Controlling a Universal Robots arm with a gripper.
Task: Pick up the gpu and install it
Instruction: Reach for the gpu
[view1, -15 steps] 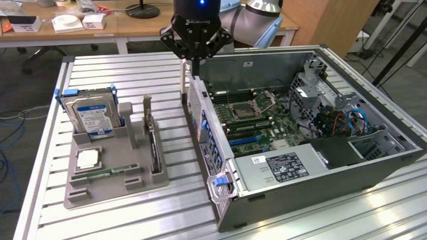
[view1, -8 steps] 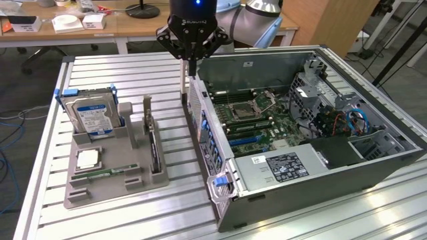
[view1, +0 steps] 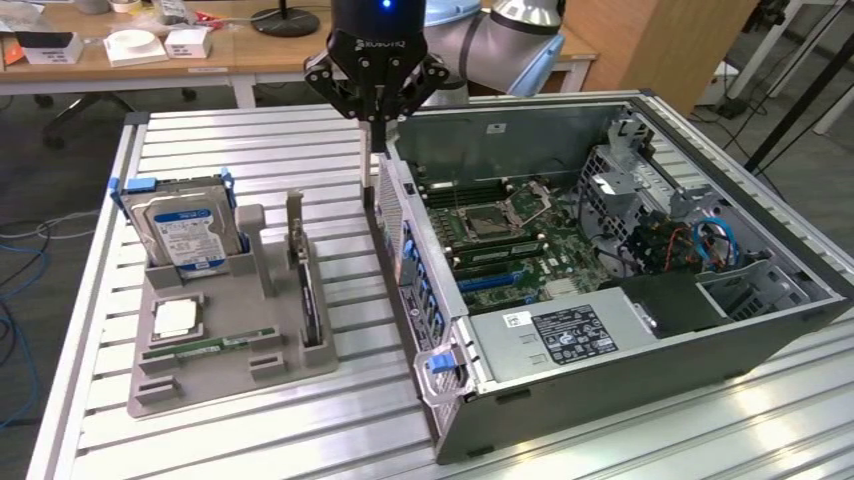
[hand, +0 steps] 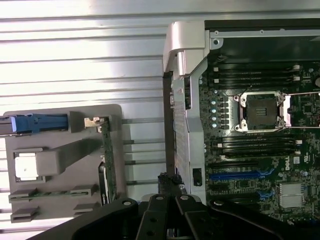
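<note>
Exterior view: the gpu (view1: 307, 290) stands on edge in the grey holder tray (view1: 214, 375) on the surface (view1: 267, 140), near the hard drive (view1: 187, 230), with nothing touching it. My tool (view1: 378, 128) hangs well apart from it over the open computer case (view1: 641, 385), fingers pressed together on nothing. For a clean pick, I judge the fingers must spread, line up across the card's thin top edge and straddle it squarely.

1 gpu (view1: 311, 300), 1 hard drive (view1: 180, 232), 1 computer (view1: 641, 365).
</note>
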